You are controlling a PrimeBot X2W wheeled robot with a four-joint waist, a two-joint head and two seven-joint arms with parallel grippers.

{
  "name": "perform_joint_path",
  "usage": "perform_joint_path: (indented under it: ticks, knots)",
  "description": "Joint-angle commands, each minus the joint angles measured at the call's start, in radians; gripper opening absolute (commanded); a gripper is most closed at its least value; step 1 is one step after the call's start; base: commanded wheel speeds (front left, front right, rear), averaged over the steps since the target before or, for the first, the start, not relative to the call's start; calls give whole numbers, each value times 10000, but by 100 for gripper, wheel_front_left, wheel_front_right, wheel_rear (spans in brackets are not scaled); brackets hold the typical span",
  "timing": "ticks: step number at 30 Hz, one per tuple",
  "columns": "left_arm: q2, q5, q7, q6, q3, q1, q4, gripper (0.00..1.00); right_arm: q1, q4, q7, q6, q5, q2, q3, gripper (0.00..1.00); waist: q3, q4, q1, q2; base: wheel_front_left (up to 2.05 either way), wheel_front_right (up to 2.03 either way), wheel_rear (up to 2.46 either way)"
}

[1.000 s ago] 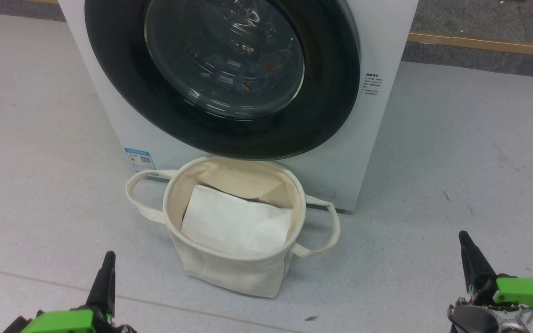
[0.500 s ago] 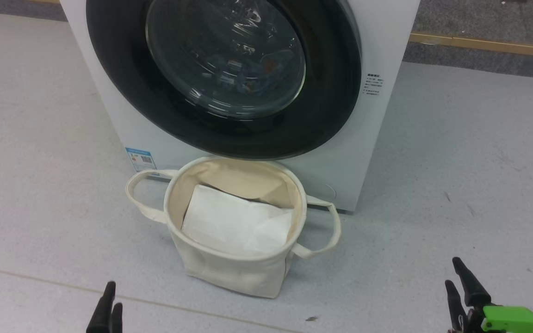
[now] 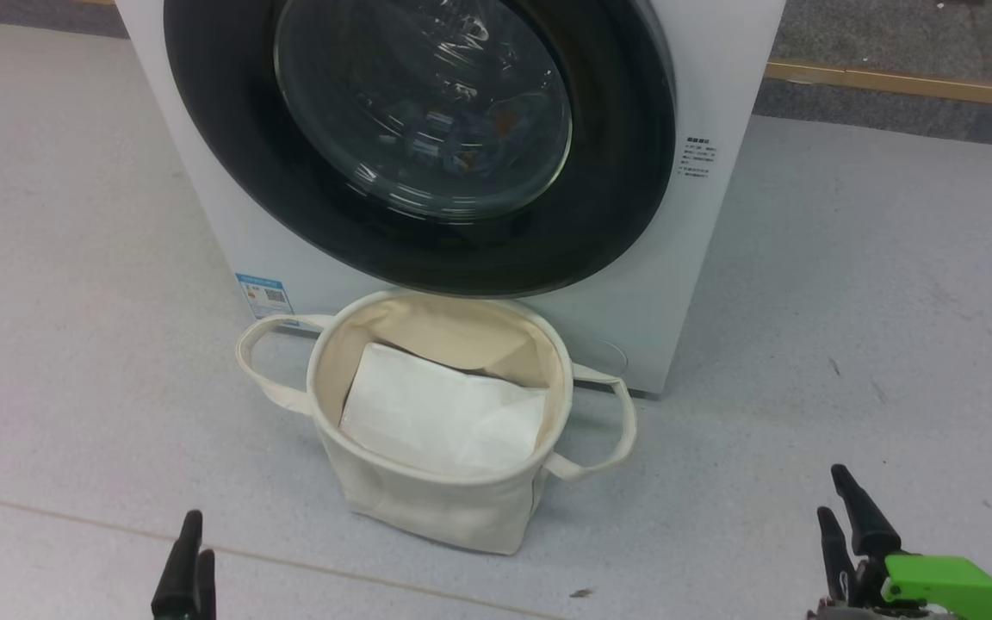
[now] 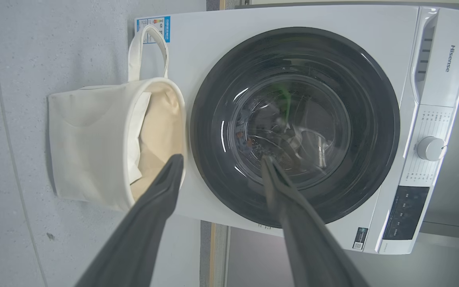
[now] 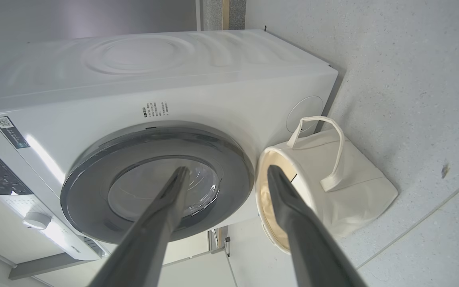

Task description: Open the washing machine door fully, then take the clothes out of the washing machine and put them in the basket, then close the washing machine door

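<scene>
Count: one washing machine (image 3: 707,258), one washing machine door (image 3: 625,181), one basket (image 3: 427,512) with two loop handles, one folded white sheet (image 3: 440,413), two pincers.
Clothes (image 3: 461,142): blue and orange scraps behind the door glass; how many pieces, I cannot tell.
Left gripper (image 4: 222,158): fingers spread wide, nothing between them.
Right gripper (image 3: 832,491): fingers likewise parted and empty.
Where the door is: ahead of both pincers and above their fingertips, well apart from them; shut flat against the washer front.
Door facing: glass dome faces back towards the pincers; it is round, so it has no long axis.
Where the basket is: ahead, between the two pincers, nearer them than the washer, clear of both.
Basket pose: upright, mouth up, one handle out to each pincer's side.
In the basket: the white sheet, lying tilted against the inner wall.
In the way: the basket stands just in front of the washer, its rim under the door's lower edge.
Around: blue label sticker (image 3: 263,295) low on the washer's left corner; control knob (image 4: 430,148) on the panel; grey floor (image 3: 849,301) with a small dark speck (image 3: 580,592) by the right pincer's side.
</scene>
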Motion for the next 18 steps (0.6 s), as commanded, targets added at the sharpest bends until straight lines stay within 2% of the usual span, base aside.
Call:
perform_joint_path:
  ticks: [1, 18]
  knots:
    - [62, 136, -114, 43, 181, -528, -390, 100, -637, -310, -79, 2, 65, -38, 116, 100, -1, 3, -1, 0, 0, 0, 0]
    - [194, 569, -500, 267, 278, -873, -922, 100, -1195, -381, -576, 2, 21, -55, 617, 100, -29, 48, -1, 0, 0, 0, 0]
